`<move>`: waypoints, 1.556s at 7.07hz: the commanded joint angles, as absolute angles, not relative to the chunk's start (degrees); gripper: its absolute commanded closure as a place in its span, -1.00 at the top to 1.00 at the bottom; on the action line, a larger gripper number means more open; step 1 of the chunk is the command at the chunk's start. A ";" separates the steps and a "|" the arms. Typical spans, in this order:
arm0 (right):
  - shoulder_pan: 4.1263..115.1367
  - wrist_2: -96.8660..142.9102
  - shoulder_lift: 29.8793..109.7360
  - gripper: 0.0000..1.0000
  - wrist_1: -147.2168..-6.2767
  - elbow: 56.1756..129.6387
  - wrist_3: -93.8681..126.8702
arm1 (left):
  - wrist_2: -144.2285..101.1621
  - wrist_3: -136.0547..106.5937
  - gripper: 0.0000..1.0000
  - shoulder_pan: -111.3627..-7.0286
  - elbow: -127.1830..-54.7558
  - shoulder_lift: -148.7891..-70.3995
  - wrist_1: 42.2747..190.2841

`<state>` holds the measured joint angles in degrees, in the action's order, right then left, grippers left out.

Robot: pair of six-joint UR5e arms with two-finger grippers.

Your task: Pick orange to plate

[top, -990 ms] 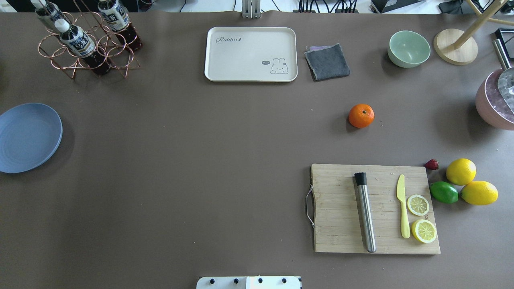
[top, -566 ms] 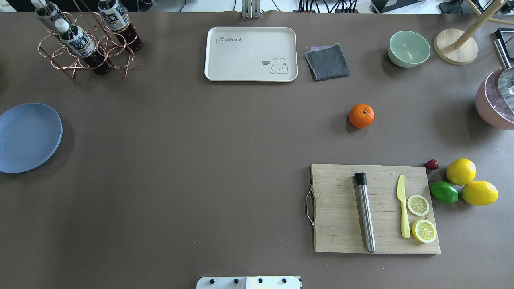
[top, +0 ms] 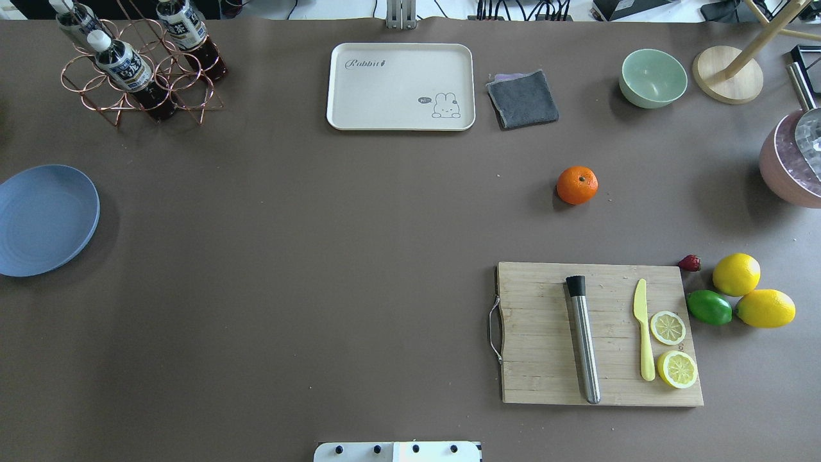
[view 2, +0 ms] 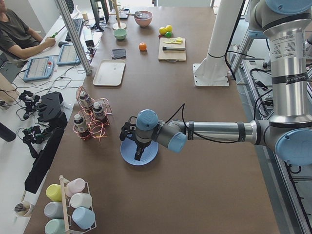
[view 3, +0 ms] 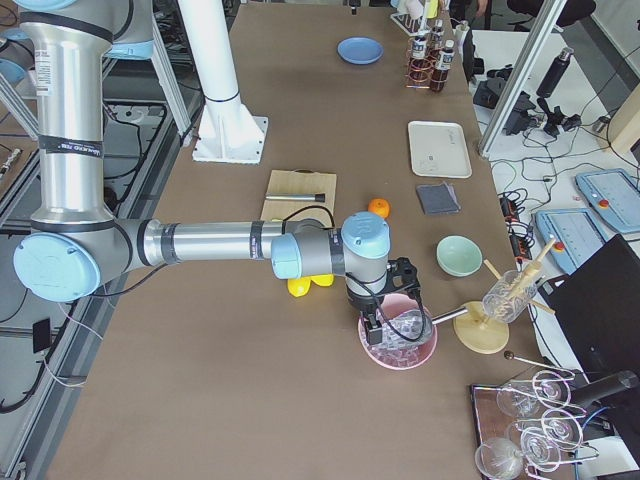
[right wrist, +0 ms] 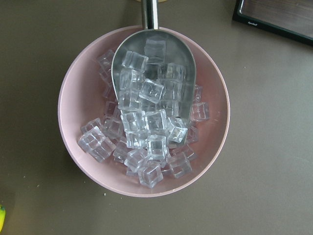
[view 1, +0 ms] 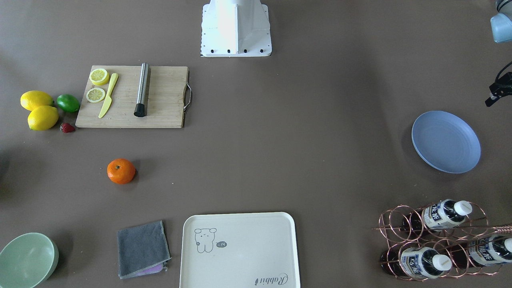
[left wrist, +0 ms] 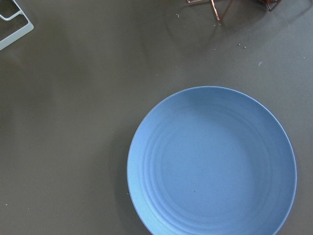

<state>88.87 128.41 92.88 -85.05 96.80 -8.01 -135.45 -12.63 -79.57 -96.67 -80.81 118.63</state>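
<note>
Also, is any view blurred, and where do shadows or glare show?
Overhead: sharp, even light; the orange casts a soft shadow toward the view's left. Right wrist: bright glints on the ice and scoop. Left wrist: plate sharp, no glare.

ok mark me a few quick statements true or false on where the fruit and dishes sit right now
1. The orange lies on the bare table, far from the plate. True.
2. A lemon slice lies on the plate. False: nothing lies on it; the lemon slices are on the cutting board.
3. The lime sits beside the two whole lemons. True.
4. The pink bowl is empty. False: it holds ice cubes and a metal scoop.
5. The grey cloth lies on the tray. False: it lies on the table beside the tray.
</note>
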 commanded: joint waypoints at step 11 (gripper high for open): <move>88.51 128.85 92.99 1.00 -85.17 96.50 -7.82 | -139.75 -12.57 0.96 -82.62 -97.29 -80.95 112.94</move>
<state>88.52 128.64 93.04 -85.10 96.50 -7.95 -139.57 -12.61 -82.47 -97.21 -81.15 113.45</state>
